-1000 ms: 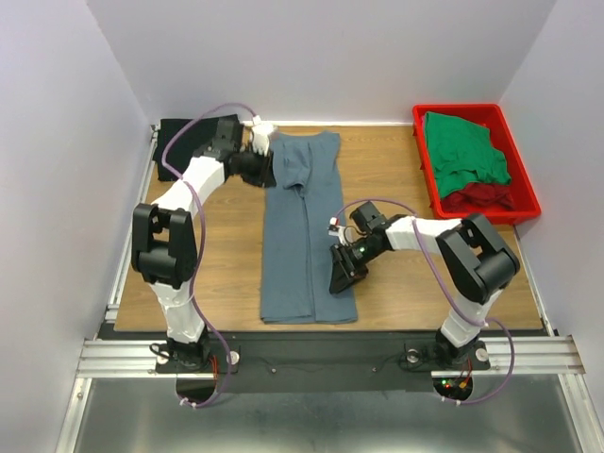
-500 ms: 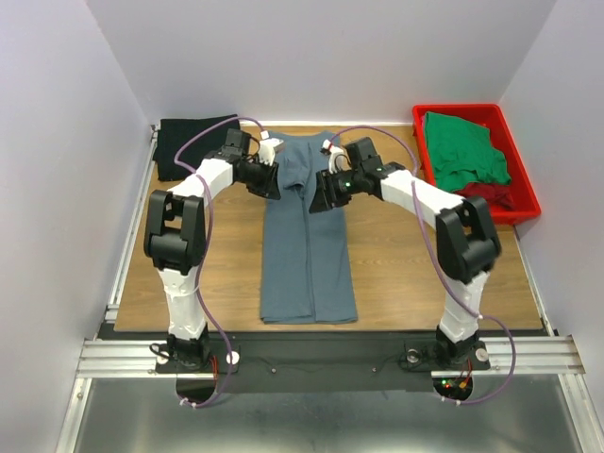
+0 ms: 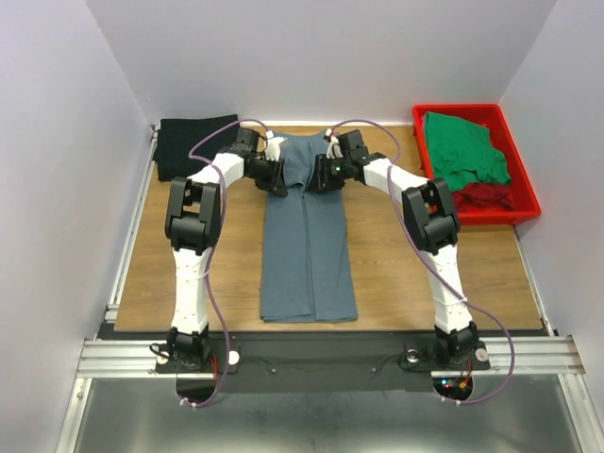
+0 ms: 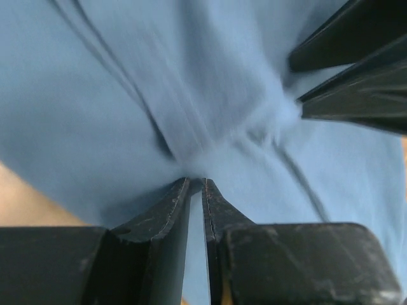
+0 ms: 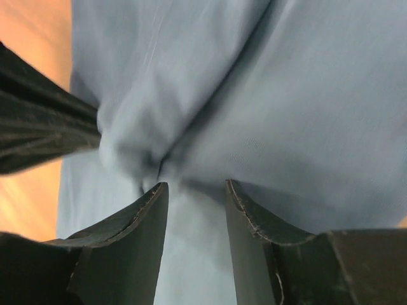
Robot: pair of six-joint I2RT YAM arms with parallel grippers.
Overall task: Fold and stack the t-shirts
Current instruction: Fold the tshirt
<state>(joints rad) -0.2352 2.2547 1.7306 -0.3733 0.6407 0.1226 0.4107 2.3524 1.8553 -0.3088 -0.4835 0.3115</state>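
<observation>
Wooden table (image 3: 406,274), seen from above. Left gripper (image 4: 196,181) pinches a pucker of the blue-grey t-shirt (image 3: 309,255); right gripper (image 5: 196,184) straddles the cloth, jaws parted. Both work the far end of this mid-table strip, sides folded in, long axis near-to-far. Black t-shirt (image 3: 193,143) lies folded far left; green t-shirt (image 3: 462,151) and dark red t-shirt (image 3: 483,196) wait crumpled in the red tray (image 3: 458,109): judged under half done.

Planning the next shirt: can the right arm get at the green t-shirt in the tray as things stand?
Probably yes. The green t-shirt lies uncovered on top in the red tray, to the right of the right gripper, with bare table between; its jaws stand open.
</observation>
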